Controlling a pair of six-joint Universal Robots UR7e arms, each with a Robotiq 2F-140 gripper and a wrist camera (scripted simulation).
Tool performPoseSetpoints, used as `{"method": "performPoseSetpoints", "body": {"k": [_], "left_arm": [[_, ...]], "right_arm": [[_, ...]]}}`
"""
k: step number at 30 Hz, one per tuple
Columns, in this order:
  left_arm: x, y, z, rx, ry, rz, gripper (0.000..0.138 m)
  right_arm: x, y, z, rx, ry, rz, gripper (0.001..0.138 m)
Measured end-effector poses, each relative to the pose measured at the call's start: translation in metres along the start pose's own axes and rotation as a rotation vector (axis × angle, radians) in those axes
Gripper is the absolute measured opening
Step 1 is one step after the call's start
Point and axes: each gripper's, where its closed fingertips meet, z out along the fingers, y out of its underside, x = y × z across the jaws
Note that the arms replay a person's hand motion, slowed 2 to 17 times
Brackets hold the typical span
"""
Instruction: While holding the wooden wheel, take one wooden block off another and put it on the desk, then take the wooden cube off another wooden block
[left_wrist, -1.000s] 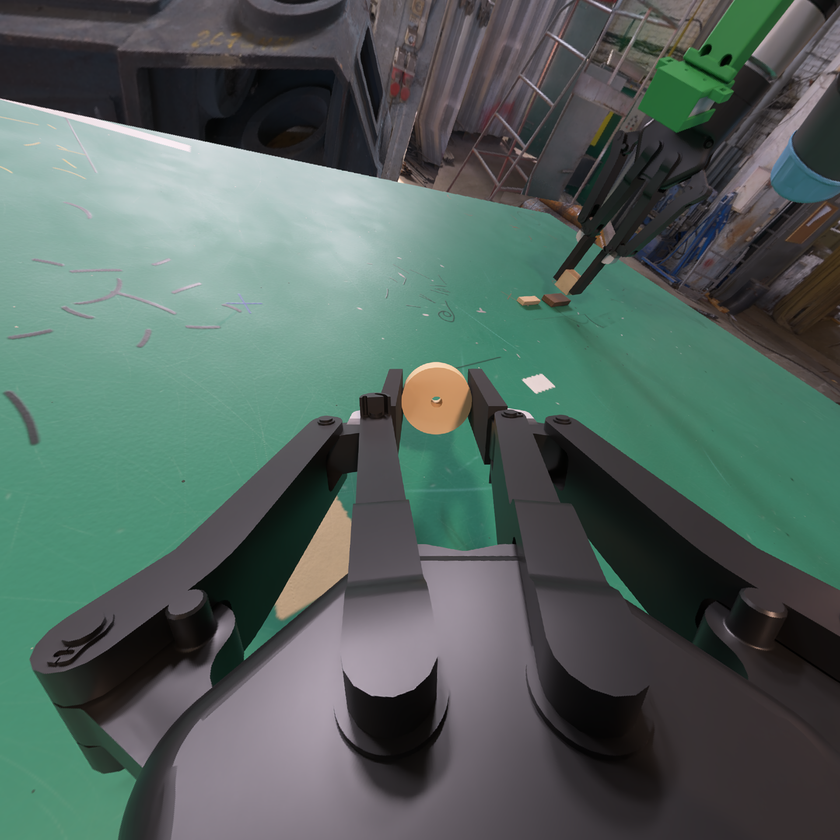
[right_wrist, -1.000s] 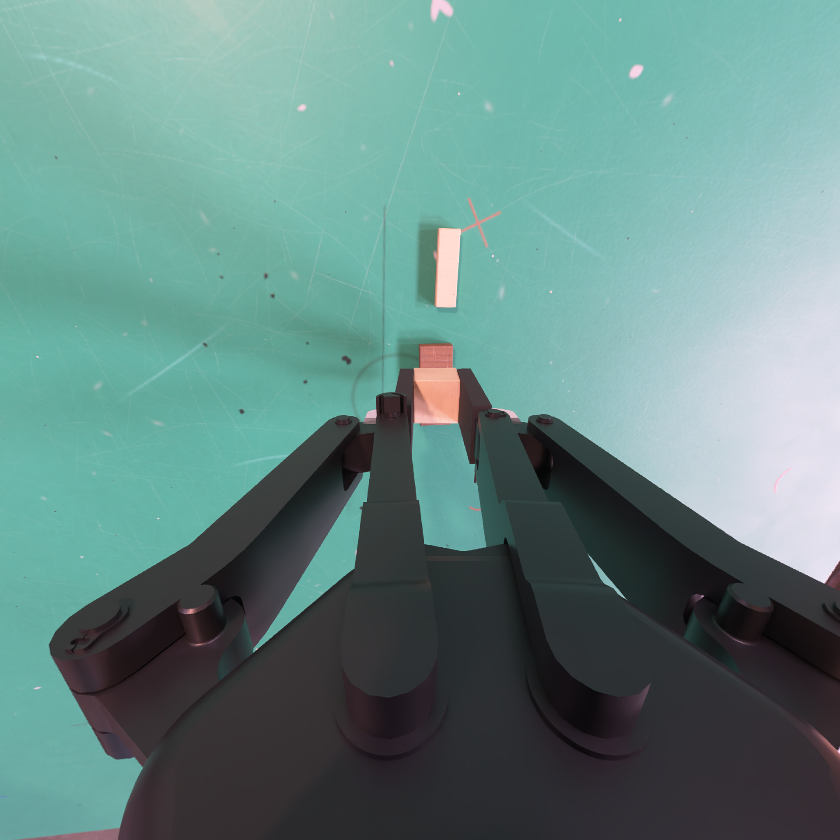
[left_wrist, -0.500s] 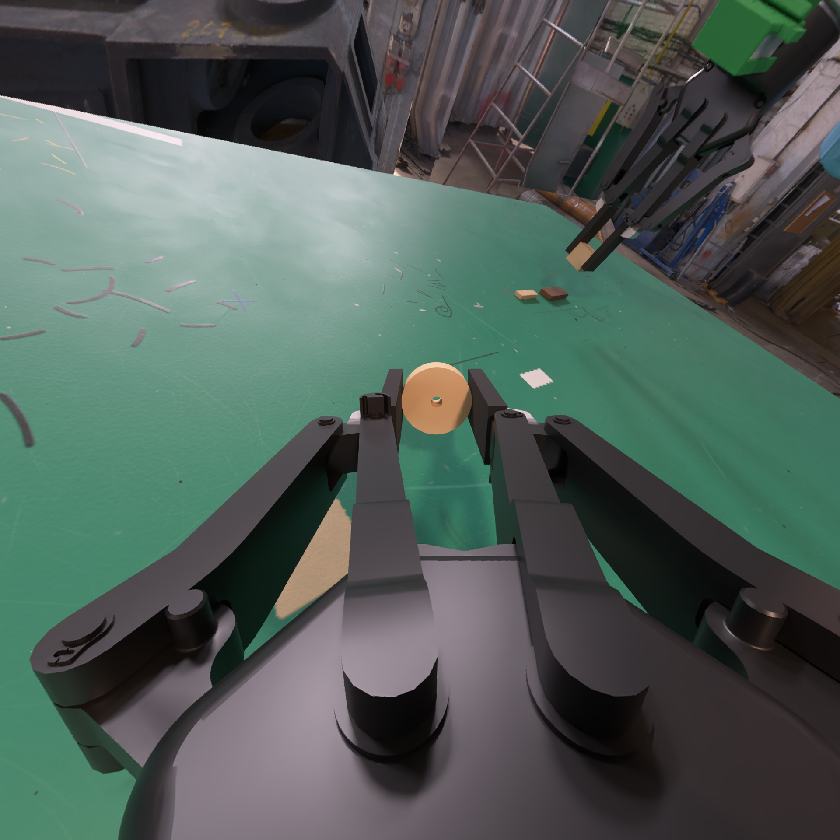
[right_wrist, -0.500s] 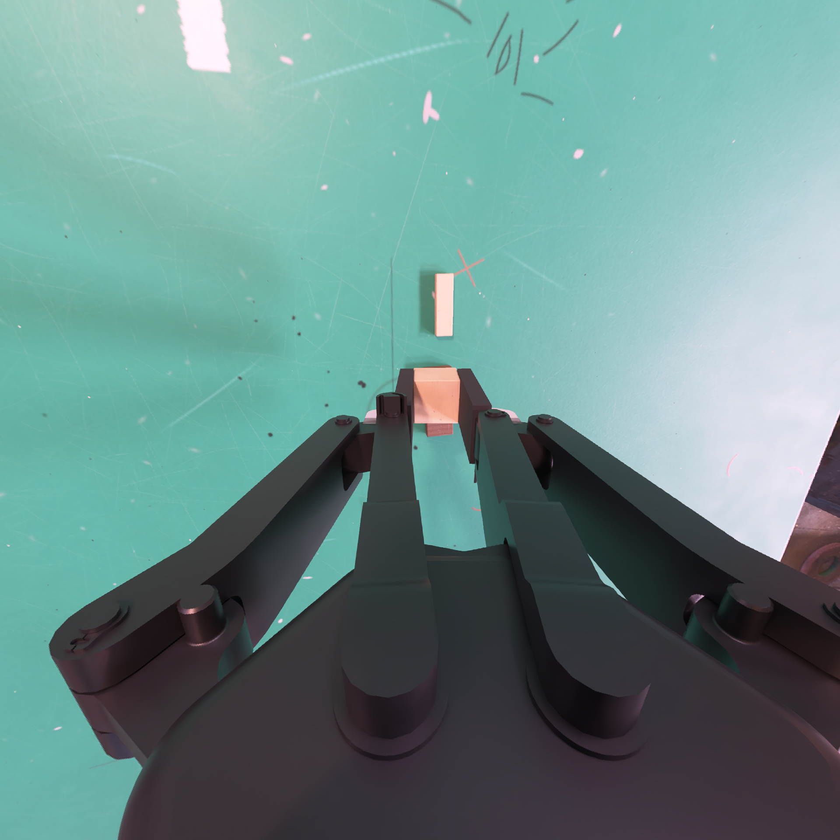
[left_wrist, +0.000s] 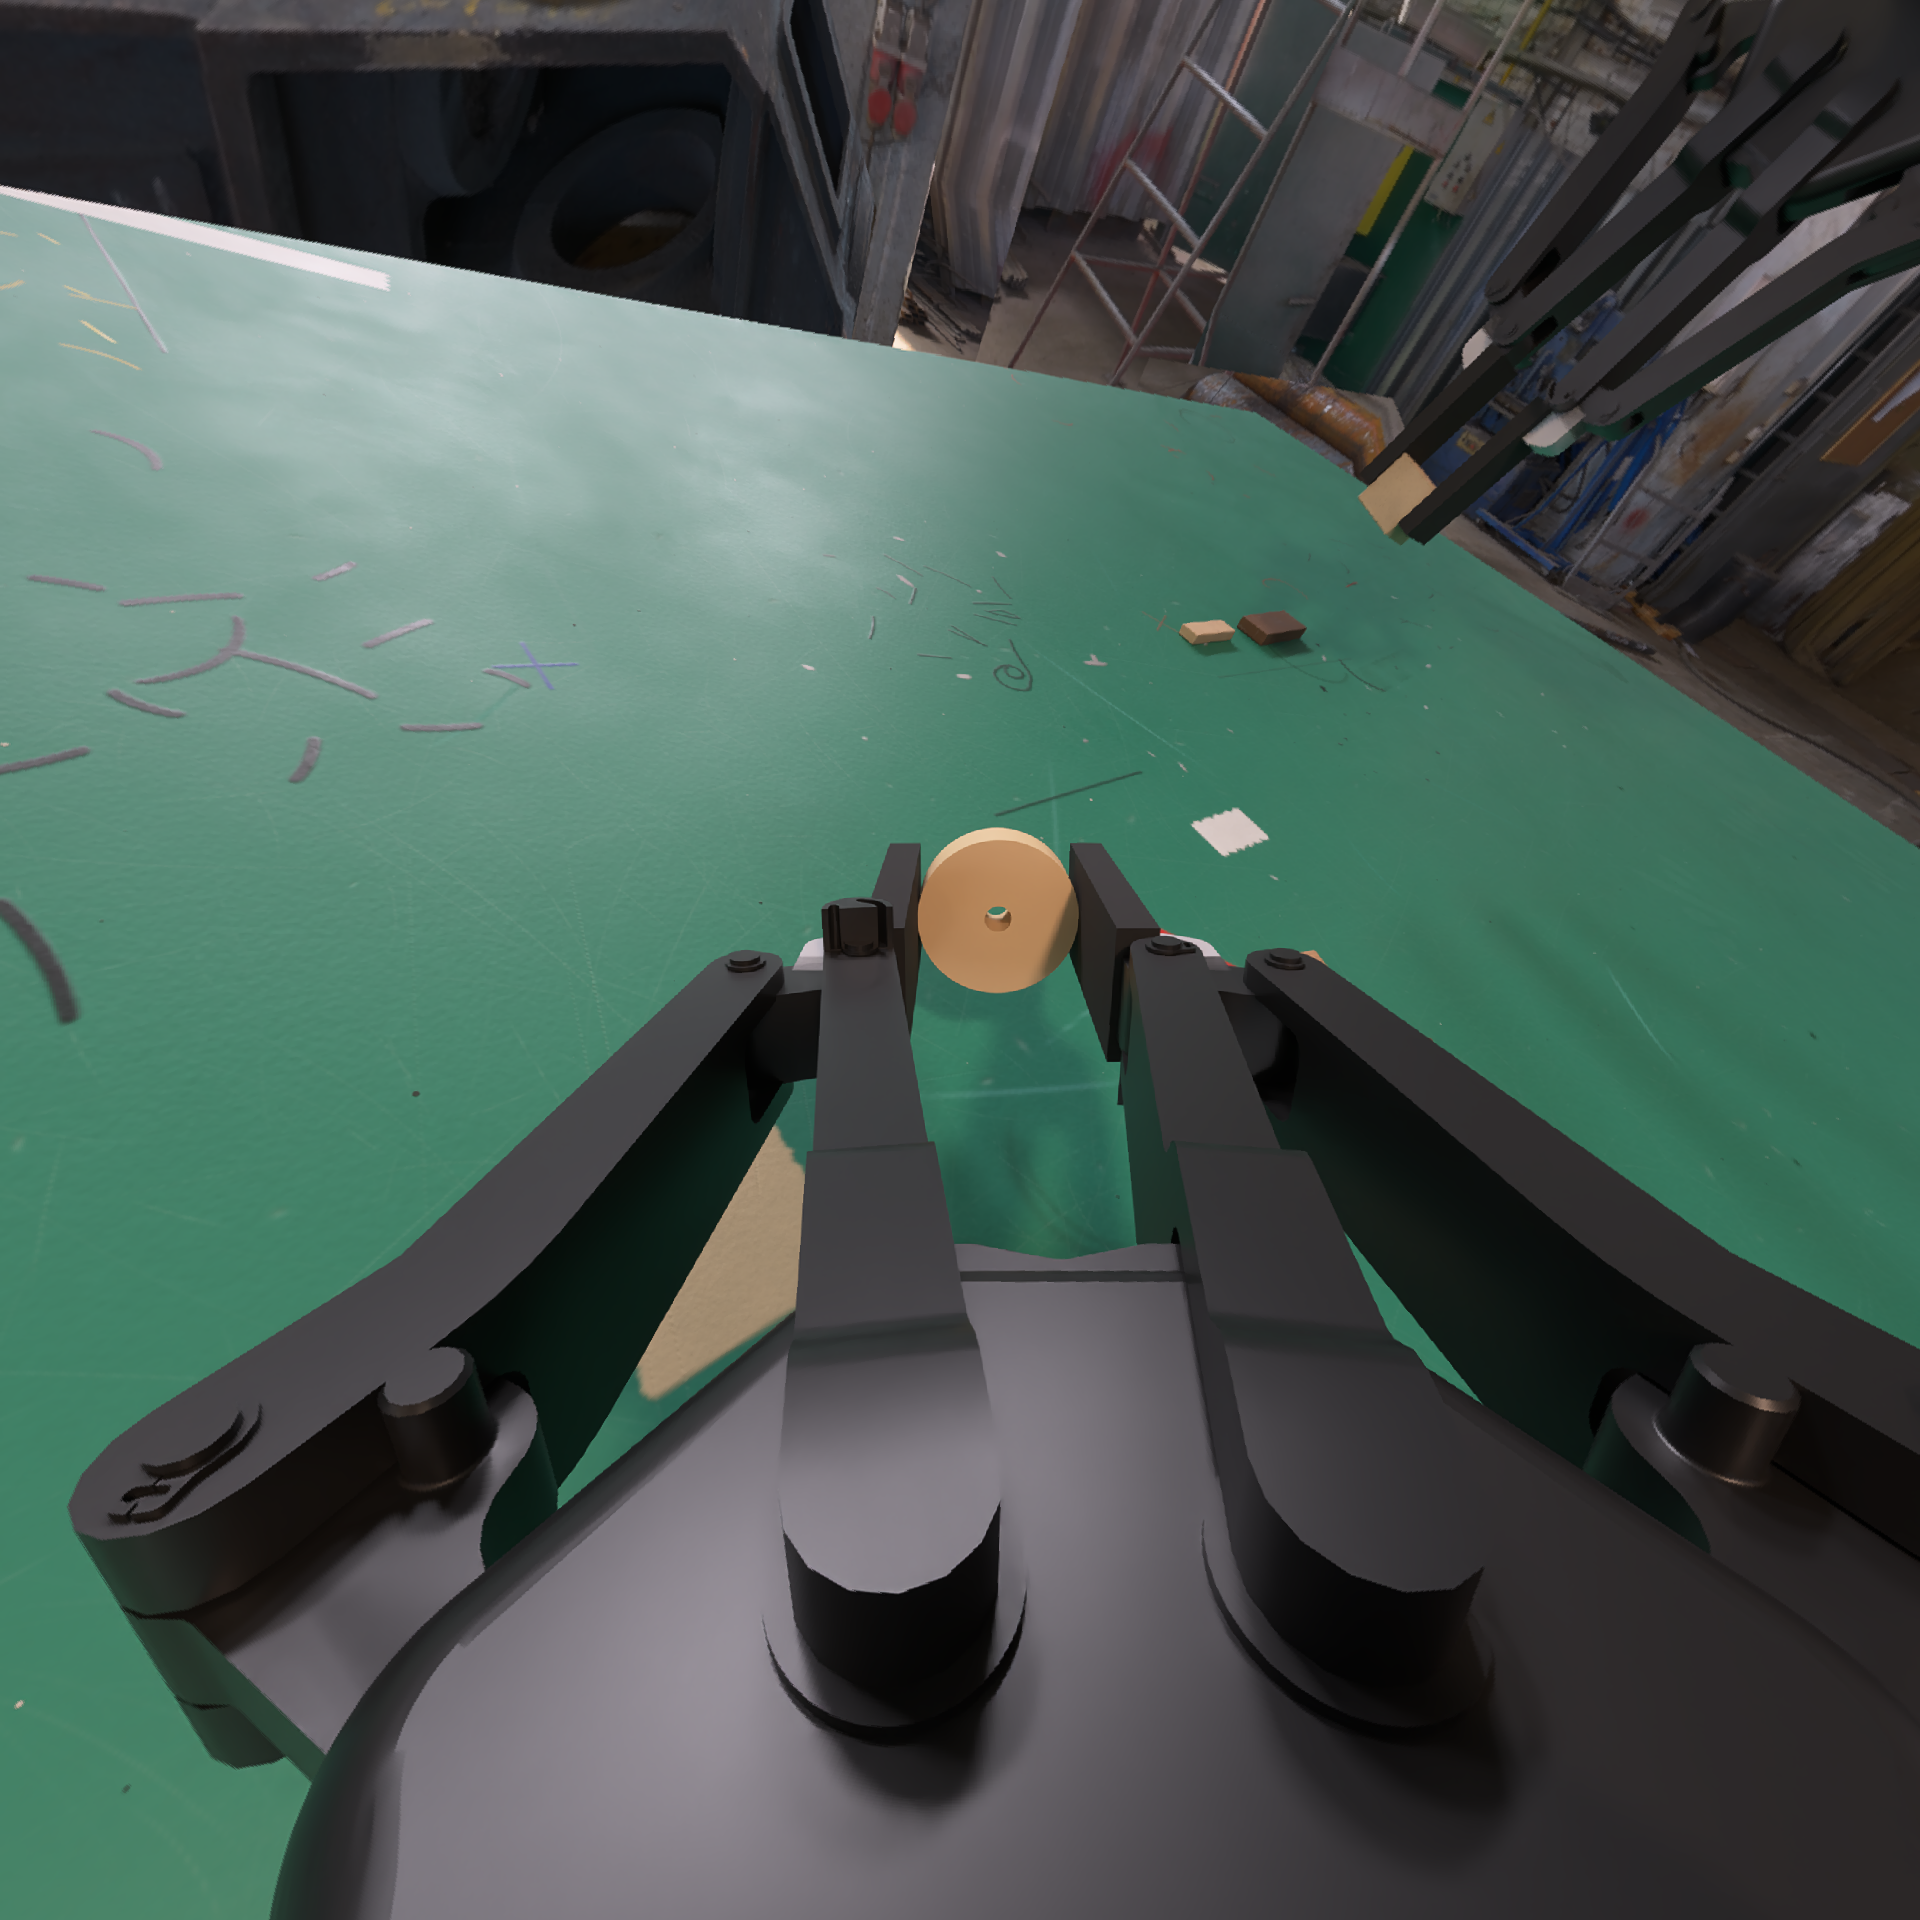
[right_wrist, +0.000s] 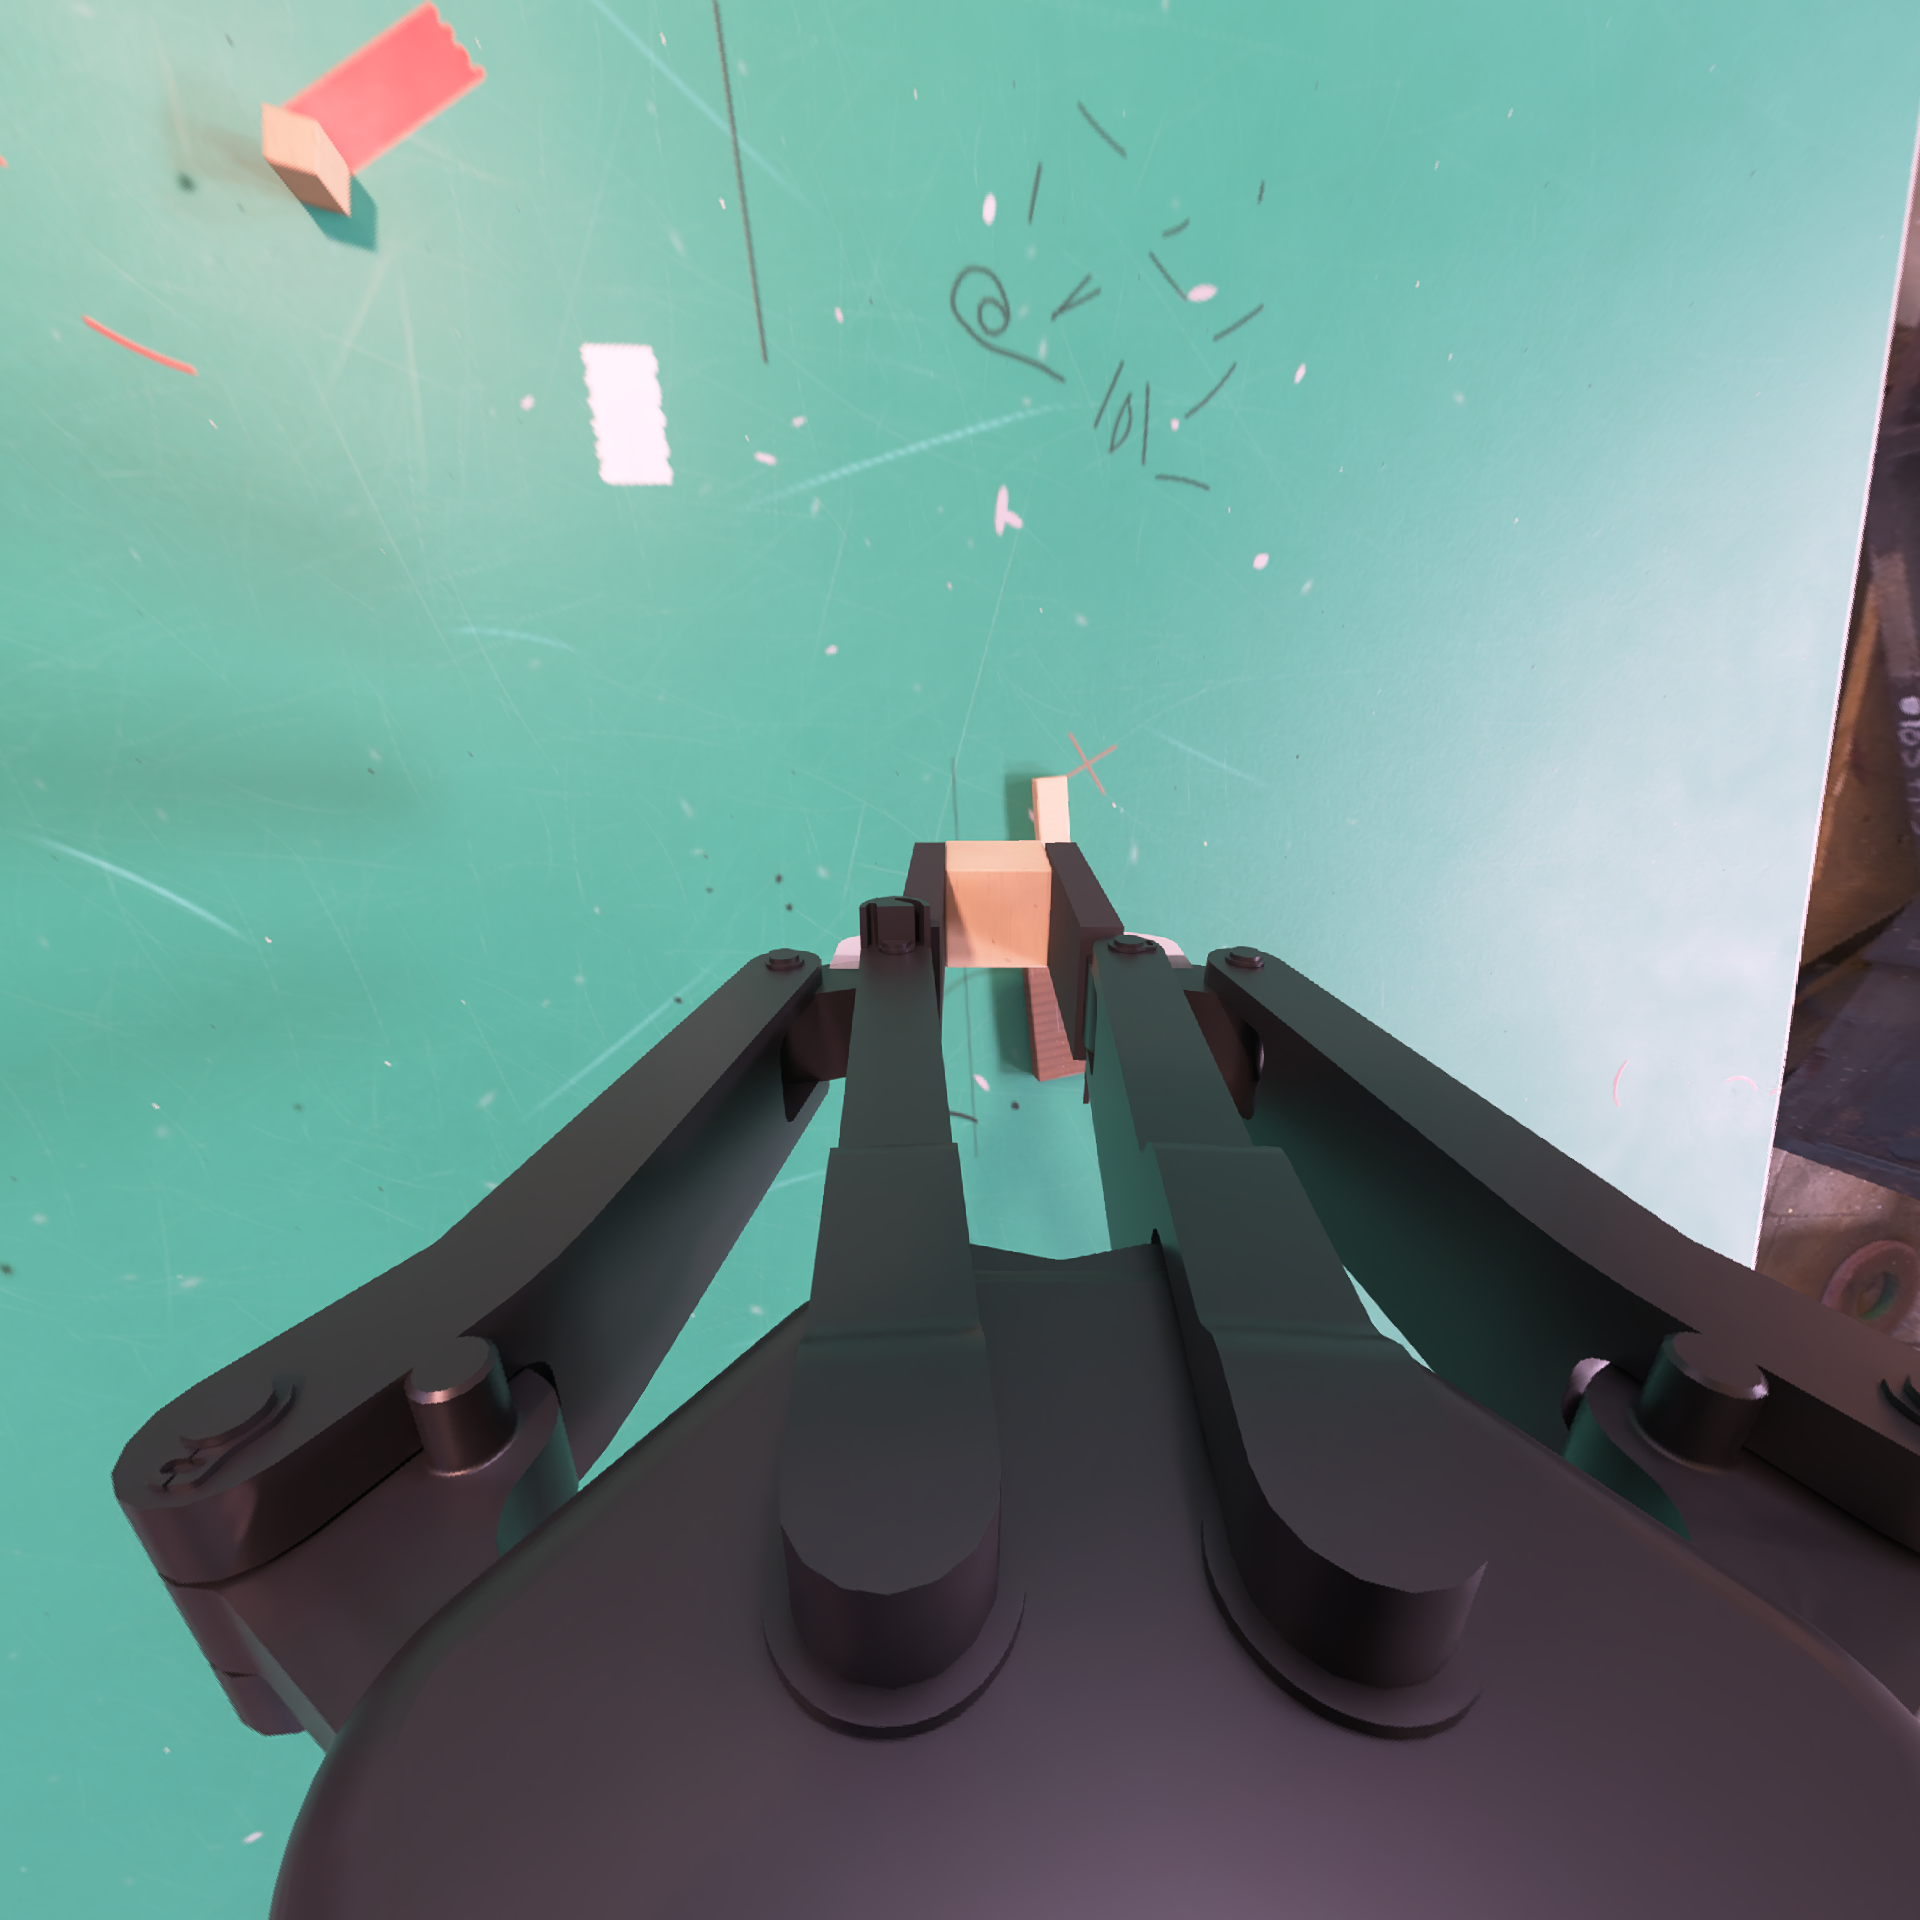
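My left gripper (left_wrist: 995, 914) is shut on the round wooden wheel (left_wrist: 995, 910) and holds it above the green desk (left_wrist: 520, 520). My right gripper (right_wrist: 995, 904) is shut on the pale wooden cube (right_wrist: 992, 902) and holds it high above the desk; the cube also shows in the left wrist view (left_wrist: 1397, 499), at the far right. Below it on the desk lie a dark brown wooden block (right_wrist: 1049, 1029) (left_wrist: 1272, 625) and a pale flat wooden block (right_wrist: 1051, 808) (left_wrist: 1207, 631), side by side and apart.
Another pale wooden block (right_wrist: 307, 161) lies at the top left of the right wrist view, beside a red patch (right_wrist: 384, 83). A white patch (right_wrist: 625, 414) (left_wrist: 1229, 832) marks the desk. The desk's edge (right_wrist: 1829, 831) runs along the right side. A pale flat shape (left_wrist: 717, 1278) shows under my left gripper.
My right gripper has risen with the cube, away from the dark block and well above the desk. My left gripper still holds the wheel in the same place.
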Motion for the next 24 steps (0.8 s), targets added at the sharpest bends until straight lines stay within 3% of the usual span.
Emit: {"method": "performPoseSetpoints", "body": {"k": [16,24], "left_arm": [[0.002,0.004,0.000,-0.036,0.002,0.020,0.038],[0.003,0.005,0.000,-0.045,0.004,0.027,0.038]], "right_arm": [[-0.045,-0.051,-0.025,0.113,0.075,0.078,0.025],[-0.075,-0.073,-0.029,0.154,0.090,0.068,0.025]]}}
